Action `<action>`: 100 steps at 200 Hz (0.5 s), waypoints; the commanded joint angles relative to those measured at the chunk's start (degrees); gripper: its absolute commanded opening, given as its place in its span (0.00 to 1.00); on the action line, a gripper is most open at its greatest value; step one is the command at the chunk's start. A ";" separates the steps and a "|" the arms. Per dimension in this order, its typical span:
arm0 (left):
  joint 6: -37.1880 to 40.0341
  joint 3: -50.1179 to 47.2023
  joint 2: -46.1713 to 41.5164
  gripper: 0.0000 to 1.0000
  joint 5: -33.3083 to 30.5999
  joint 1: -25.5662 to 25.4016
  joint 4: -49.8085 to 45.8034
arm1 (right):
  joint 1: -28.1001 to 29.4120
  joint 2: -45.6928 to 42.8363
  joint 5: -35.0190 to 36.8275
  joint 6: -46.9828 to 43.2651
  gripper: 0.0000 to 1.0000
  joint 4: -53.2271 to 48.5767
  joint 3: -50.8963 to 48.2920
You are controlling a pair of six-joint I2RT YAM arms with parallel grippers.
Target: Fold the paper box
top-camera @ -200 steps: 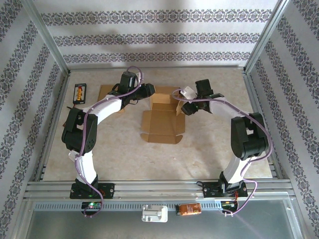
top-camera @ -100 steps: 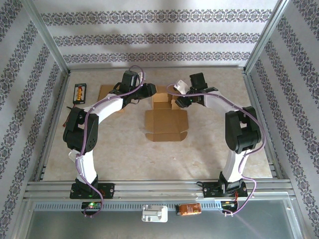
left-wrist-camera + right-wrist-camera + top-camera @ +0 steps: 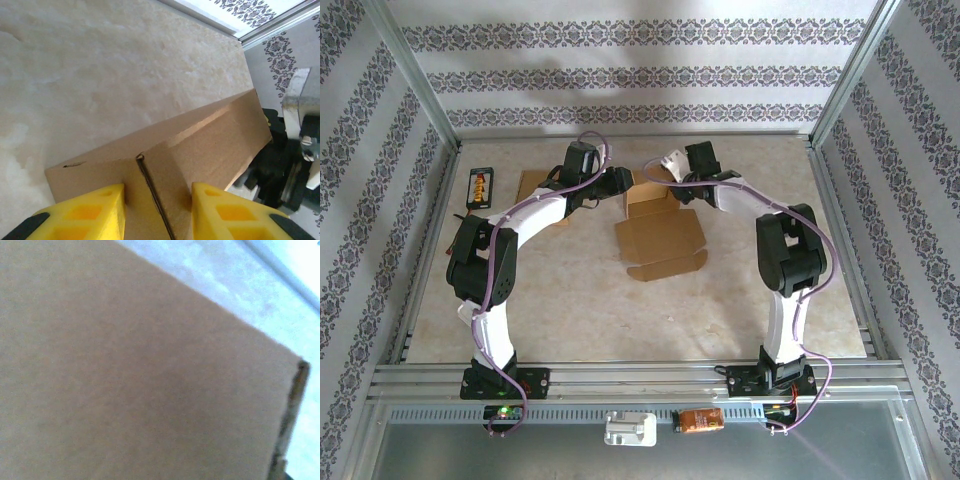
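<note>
The brown paper box (image 3: pixel 662 240) lies open in the middle of the table, its flat panel toward me and its raised walls at the back. My left gripper (image 3: pixel 620 186) is at the box's back left corner. In the left wrist view its yellow fingertips (image 3: pixel 115 200) straddle a standing cardboard wall (image 3: pixel 215 135), and a cut edge runs up between the left gripper (image 3: pixel 158 186) jaws. My right gripper (image 3: pixel 678 190) is pressed against the back right corner. Cardboard (image 3: pixel 140 370) covers the right wrist view and hides the fingers.
A small black device with orange marks (image 3: pixel 480 186) lies at the back left, next to a flat cardboard sheet (image 3: pixel 530 184) under the left arm. Metal frame posts and patterned walls close in the table. A white part (image 3: pixel 630 430) and an orange part (image 3: pixel 700 420) sit on the front rail.
My right arm has swung left and back, bringing its gripper up to the box's back right corner. The box has turned slightly. The left arm has stayed put.
</note>
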 commanded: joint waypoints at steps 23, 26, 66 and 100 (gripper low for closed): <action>1.16 0.58 0.35 0.36 2.82 -1.31 -0.75 | 3.57 4.10 9.41 -1.51 0.04 -0.82 2.72; 1.16 0.61 0.31 0.36 2.79 -1.35 -0.77 | 3.65 4.30 10.25 -1.56 0.06 -0.90 2.72; 1.34 0.87 0.30 0.36 3.01 -1.34 -1.04 | 3.85 5.85 11.34 -1.68 0.28 -2.16 3.85; 0.74 0.88 -0.19 0.36 2.82 -1.38 -0.87 | 3.81 6.71 10.18 -2.40 0.00 -3.09 5.51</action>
